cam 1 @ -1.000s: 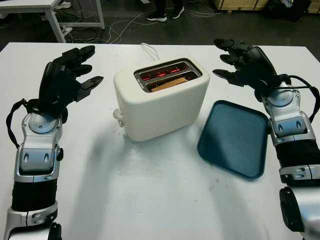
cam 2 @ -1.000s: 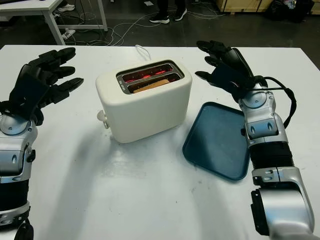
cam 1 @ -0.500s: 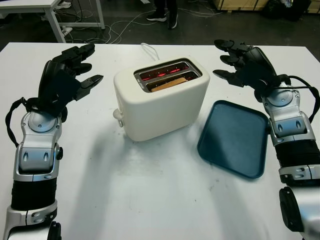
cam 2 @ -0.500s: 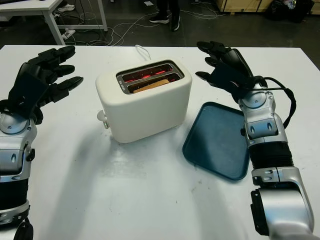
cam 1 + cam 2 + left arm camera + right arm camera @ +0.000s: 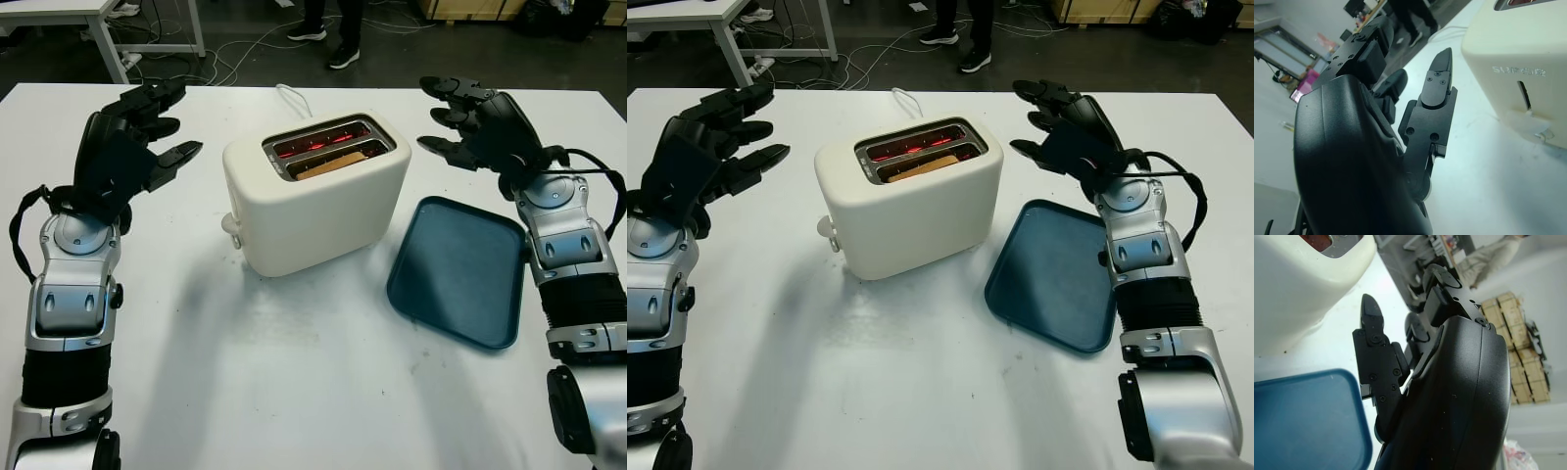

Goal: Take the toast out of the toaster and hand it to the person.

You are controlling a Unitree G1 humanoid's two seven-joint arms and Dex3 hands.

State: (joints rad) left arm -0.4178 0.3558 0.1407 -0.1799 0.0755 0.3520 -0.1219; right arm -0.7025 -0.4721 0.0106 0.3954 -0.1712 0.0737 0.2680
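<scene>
While slotted, toast (image 5: 331, 164) between hands.

Toast (image 5: 331, 164) mostly sunk in toaster (image 5: 313, 201) slot; person (image 5: 328, 20) cut off above ankles

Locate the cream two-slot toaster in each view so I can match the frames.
Left eye view: cream two-slot toaster at table centre, between both hands.
Right eye view: same toaster, left of the blue tray.
Left wrist view: its lever side, beyond the left hand.
Right wrist view: its rounded corner, beside the right hand.
Shared landmark: the glowing red slots.
</scene>
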